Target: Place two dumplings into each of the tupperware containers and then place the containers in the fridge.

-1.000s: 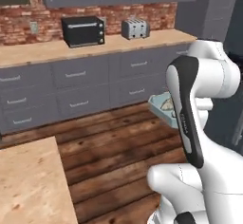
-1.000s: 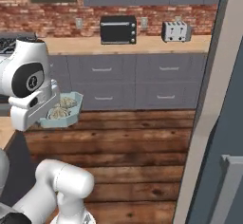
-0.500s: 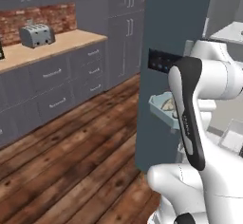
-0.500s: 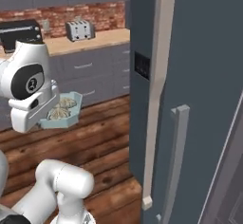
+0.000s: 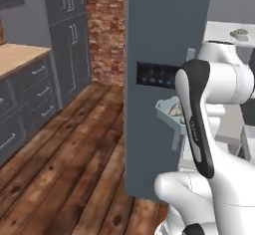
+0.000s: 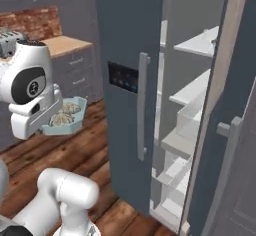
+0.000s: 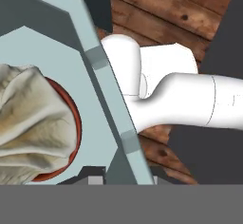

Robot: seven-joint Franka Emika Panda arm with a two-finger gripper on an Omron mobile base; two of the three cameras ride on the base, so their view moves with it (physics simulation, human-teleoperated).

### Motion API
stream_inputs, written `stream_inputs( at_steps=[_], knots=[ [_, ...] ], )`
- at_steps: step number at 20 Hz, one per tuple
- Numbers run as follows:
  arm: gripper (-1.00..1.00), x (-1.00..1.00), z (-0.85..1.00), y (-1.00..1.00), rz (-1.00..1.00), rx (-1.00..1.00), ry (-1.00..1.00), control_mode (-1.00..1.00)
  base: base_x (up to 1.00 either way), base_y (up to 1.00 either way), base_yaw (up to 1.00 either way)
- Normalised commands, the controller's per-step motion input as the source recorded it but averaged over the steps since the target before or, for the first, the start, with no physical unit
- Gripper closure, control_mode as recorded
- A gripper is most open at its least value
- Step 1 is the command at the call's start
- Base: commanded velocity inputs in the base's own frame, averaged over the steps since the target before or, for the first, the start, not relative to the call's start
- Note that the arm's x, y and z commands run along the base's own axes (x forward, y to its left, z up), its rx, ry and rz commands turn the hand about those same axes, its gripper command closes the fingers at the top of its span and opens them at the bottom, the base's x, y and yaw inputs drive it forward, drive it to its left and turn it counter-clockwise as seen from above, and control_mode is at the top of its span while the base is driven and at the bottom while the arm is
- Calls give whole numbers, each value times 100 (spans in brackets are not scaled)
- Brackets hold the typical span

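Gripping the rim of the pale blue-teal tupperware container [image 6: 64,121], the pincer [image 7: 118,173] is nearly closed on its wall and holds it in the air above the wooden floor [image 5: 64,169]. Dumplings [image 6: 67,115] lie inside it. It hangs just beside the open door of the fridge [image 6: 127,55], whose white shelves [image 6: 195,87] show beyond.
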Motion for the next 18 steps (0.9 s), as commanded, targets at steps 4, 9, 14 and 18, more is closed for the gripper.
stream_inputs(
  at_steps=[4,9,14,18],
  knots=[
    [100,0,0,0,0,0,0,100,49,25,-70],
    [100,0,0,0,0,0,0,100,41,15,-68],
    [100,0,0,0,0,0,0,100,48,26,-60],
    [100,0,0,0,0,0,0,100,50,37,-43]
  ],
)
